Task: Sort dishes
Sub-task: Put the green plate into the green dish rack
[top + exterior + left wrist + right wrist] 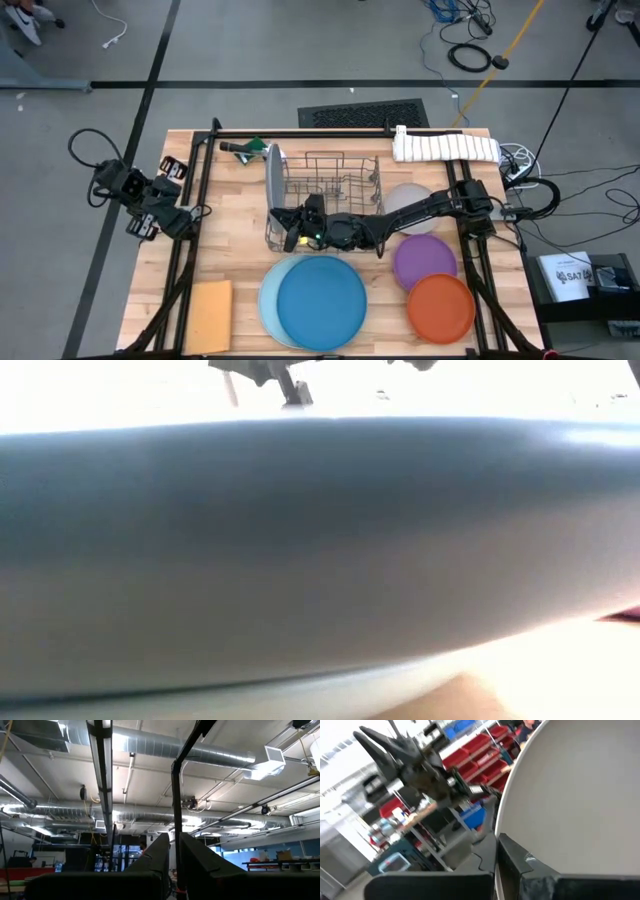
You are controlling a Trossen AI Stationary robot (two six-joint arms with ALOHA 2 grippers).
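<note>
High view: right gripper (290, 228), frame centre, holds the round grey-blue plastic plate (274, 178) upright at the wire rack (330, 190). Right wrist view: fingers pinch its rim (512, 852); a thin grip might slip. Left gripper (172, 865) parked, fingers nearly together.

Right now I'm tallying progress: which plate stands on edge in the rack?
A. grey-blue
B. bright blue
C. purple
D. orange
A: the grey-blue plate stands upright at the rack's left end, gripped by the right hand; the other three lie flat on the table.
</note>
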